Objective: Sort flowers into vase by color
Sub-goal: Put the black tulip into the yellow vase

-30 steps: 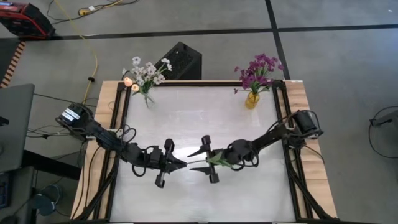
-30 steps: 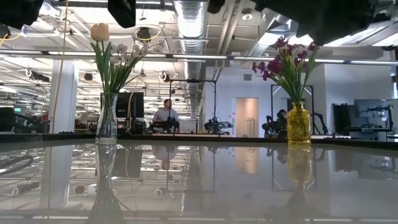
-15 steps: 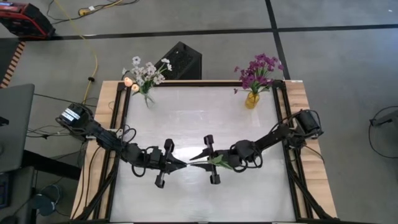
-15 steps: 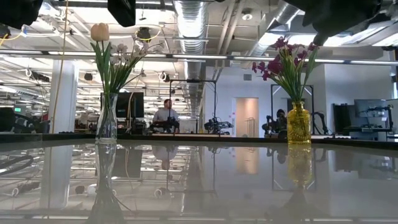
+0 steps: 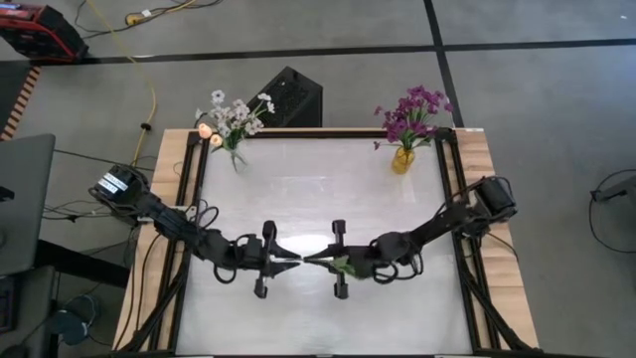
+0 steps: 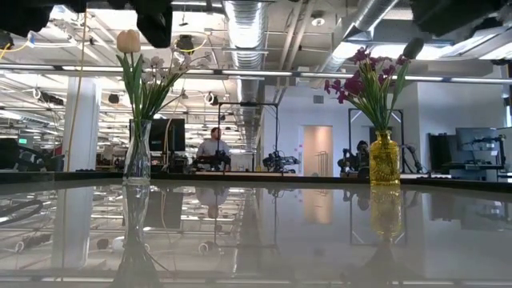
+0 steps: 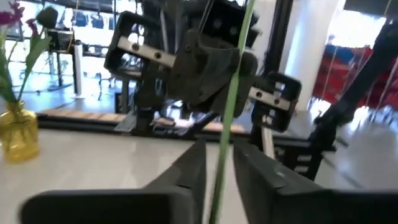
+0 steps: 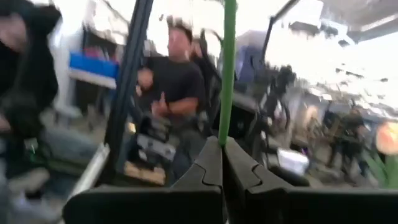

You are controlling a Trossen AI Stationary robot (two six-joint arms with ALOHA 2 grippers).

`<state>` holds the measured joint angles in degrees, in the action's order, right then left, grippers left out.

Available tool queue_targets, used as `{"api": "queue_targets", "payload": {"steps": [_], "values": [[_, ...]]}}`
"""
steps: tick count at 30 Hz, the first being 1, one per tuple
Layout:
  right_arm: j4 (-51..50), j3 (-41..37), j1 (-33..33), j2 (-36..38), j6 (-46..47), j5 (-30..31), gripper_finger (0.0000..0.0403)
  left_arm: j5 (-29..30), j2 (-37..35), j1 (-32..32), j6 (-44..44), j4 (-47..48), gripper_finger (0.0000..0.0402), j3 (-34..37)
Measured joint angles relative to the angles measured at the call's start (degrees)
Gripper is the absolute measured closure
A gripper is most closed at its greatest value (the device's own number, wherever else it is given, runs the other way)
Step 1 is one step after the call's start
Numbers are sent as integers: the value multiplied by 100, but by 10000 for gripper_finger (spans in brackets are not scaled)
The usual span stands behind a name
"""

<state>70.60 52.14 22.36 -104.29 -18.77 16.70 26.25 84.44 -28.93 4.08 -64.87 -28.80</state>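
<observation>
My right gripper point(image 5: 310, 259) point(image 8: 222, 142) is shut on a thin green flower stem point(image 8: 227, 74) above the table's near middle. The stem leans back over my right gripper and its bloom is out of view; green leaves point(image 5: 344, 265) show beside the gripper. My left gripper point(image 5: 291, 262) point(image 7: 219, 146) faces it tip to tip, slightly open, with the same stem point(image 7: 233, 81) running up between its fingers; whether they touch it, I cannot tell. A clear vase point(image 6: 138, 152) at the far left holds white blossoms and peach tulips point(image 5: 231, 121). A yellow vase point(image 5: 402, 159) at the far right holds purple flowers point(image 5: 415, 109). My right gripper pinches the green stem point(image 8: 224, 127) between its two fingers. The fingers come level from the table's right side and point along the stem. The stem leans back from the fingers, lifted clear of the table.
The glossy white tabletop point(image 5: 318, 189) lies between the two vases and the grippers. A black box point(image 5: 290, 94) stands on the floor behind the table's far edge. A person point(image 6: 212, 146) sits far back in the room.
My right gripper has moved a little toward the table's near edge, turning square to my left gripper, with the stem still in it. The two grippers now stand tip to tip.
</observation>
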Motion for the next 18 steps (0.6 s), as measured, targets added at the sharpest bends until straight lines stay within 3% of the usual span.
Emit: {"api": "queue_targets", "payload": {"steps": [4, 7, 12, 18], "values": [[-1560, 0, 164, 413, -103, 1098, 385, 504, -7, -4, 76, 843, 276, 0], [-3184, 0, 308, 937, 172, 2101, 385, 920, -7, 4, 659, 1749, 239, 2], [-6499, 5, 277, 1746, 2023, 3041, 385, 1020, -2, 69, 1531, 2831, 213, 4], [-9280, -2, 155, 2340, 3947, 4333, 385, 1071, 0, 66, 1484, 3127, 215, 4]]}}
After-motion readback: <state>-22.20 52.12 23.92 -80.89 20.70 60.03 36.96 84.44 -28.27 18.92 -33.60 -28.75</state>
